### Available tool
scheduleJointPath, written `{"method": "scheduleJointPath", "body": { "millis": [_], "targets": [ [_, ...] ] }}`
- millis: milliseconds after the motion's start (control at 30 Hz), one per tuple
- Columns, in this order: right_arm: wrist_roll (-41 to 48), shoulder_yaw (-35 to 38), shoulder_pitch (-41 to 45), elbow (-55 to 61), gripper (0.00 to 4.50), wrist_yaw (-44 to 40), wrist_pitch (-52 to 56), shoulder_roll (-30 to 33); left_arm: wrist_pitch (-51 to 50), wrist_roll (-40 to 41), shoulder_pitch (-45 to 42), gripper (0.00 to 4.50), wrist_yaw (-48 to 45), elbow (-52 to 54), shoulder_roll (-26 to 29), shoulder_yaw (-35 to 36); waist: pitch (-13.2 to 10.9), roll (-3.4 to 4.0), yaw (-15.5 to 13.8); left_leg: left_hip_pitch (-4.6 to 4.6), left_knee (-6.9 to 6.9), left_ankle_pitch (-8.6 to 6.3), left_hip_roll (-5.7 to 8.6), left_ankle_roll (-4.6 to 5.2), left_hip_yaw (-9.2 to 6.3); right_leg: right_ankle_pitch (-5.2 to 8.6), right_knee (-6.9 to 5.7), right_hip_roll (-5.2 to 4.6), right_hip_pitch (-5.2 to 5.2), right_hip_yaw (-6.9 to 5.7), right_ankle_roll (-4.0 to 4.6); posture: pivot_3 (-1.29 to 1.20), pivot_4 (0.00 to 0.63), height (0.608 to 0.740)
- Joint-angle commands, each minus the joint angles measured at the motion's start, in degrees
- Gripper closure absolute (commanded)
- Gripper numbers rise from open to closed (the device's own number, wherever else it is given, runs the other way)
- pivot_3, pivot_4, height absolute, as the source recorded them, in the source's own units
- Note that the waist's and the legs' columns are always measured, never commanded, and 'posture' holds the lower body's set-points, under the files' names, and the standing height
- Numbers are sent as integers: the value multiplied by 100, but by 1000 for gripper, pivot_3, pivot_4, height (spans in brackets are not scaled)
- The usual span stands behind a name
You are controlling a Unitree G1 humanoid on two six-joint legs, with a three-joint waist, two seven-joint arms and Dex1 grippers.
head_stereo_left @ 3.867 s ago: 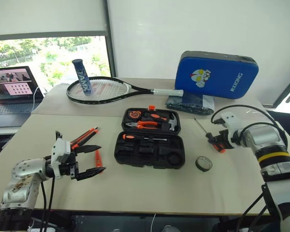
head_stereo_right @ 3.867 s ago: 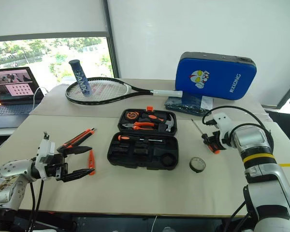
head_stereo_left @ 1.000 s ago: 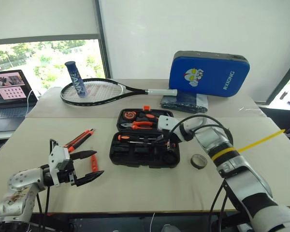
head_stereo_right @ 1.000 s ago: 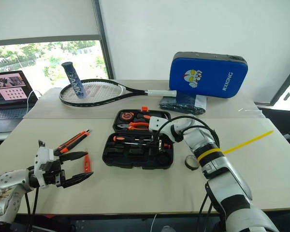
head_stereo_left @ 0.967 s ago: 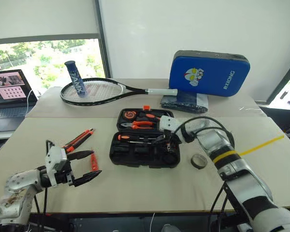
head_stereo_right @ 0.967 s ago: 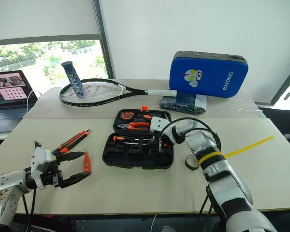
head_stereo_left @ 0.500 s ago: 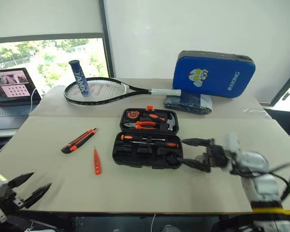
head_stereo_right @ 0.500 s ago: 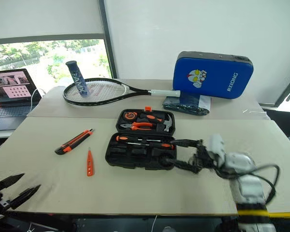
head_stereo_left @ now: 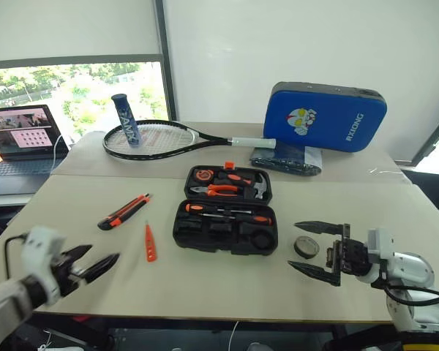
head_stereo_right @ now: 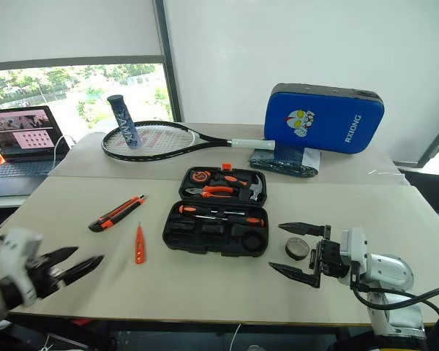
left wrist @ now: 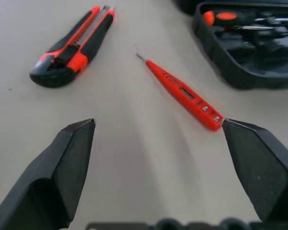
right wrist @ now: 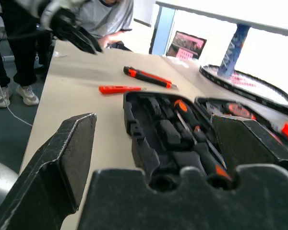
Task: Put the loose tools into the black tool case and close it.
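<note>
Left eye view shows the black tool case (head_stereo_left: pixel 226 213) lying open in the middle of the tabletop (head_stereo_left: pixel 205 281), its lid part away from the robot. Two screwdrivers (head_stereo_left: pixel 227 213) with orange-and-black handles lie side by side in the slots of the near half. The lid half holds a hammer (head_stereo_left: pixel 257 189), pliers (head_stereo_left: pixel 218 189) and a round tape measure (head_stereo_left: pixel 203 174).

On the robot's left of the case, the utility knife (head_stereo_left: pixel 124 212) lies on the tabletop, well apart from the case. The slim orange tester screwdriver (head_stereo_left: pixel 150 242) lies between the knife and the case, touching neither. On the robot's right, the small black tape roll (head_stereo_left: pixel 306 247) lies flat, just beside the near right corner of the case.

The right hand (head_stereo_left: pixel 315 249) hovers near the tape roll, pointing toward the case, with its two black fingers spread wide and holding nothing. One finger is on the far side of the roll and the other on the near side; I cannot tell if any touches it. The left hand (head_stereo_left: pixel 91 262) is at the near left edge of the tabletop, also spread wide and empty, pointing toward the tester screwdriver.

Farther back lie a tennis racket (head_stereo_left: pixel 164 137), a blue tube (head_stereo_left: pixel 124 118) standing on its strings, and a blue padded rectangle (head_stereo_left: pixel 325 117). A laptop (head_stereo_left: pixel 18 139) is at the far left.
</note>
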State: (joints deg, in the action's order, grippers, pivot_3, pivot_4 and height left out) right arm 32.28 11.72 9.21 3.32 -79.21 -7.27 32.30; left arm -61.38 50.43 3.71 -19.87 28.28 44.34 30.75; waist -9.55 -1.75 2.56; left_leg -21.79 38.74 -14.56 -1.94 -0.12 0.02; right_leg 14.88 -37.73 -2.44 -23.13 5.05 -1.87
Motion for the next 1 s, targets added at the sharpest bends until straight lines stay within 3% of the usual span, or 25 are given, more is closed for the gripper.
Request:
{"method": "scheduleJointPath", "body": {
  "millis": [33, 233, 467, 633, 733, 1000],
  "targets": [
    [190, -103, 185, 303, 52, 77, 135, 48, -1612, 203, -981, 0, 1403, 212, -440, -387, 0, 0, 16, -4, -1, -4, 3, -5, -5, -2, 0, -1, -3, 2, 0, 0, 150, 740],
    [225, -282, 298, 484, 52, 107, 249, 75, -2871, -445, -2179, 0, 2608, 152, -1778, -909, -4, -7, -32, -28, 3, -15, 12, -23, -21, -2, 10, -8, -13, -4, -4, 0, 150, 740],
    [264, -341, 301, 676, 52, 198, 413, 119, -3112, -1303, -2618, 0, 3019, -255, -2353, -1576, -4, -7, -37, -14, 3, -11, 22, -30, -21, -3, 6, -10, -2, -1, -5, 0, 150, 740],
    [301, -309, 254, 769, 52, 250, 474, 171, -3112, -1525, -2670, 0, 3065, -593, -2534, -1647, 0, 0, -46, 15, 3, -6, 27, -38, -7, -3, 3, -8, 24, 1, -7, 0, 150, 740],
    [315, -281, 214, 786, 0, 277, 447, 201, -3112, -1662, -2602, 626, 3056, -685, -2614, -1577, 2, 5, -40, 61, -1, -6, 29, -38, 4, 0, 13, -6, 75, -3, -11, 0, 150, 740],
    [270, -279, 186, 714, 0, 318, 344, 248, -3112, -1843, -2443, 3427, 2799, -685, -2545, -1382, 9, 17, -23, 66, -5, -6, 28, -38, 3, 14, 22, -7, 84, 0, -35, 0, 150, 740]
  ]
}}
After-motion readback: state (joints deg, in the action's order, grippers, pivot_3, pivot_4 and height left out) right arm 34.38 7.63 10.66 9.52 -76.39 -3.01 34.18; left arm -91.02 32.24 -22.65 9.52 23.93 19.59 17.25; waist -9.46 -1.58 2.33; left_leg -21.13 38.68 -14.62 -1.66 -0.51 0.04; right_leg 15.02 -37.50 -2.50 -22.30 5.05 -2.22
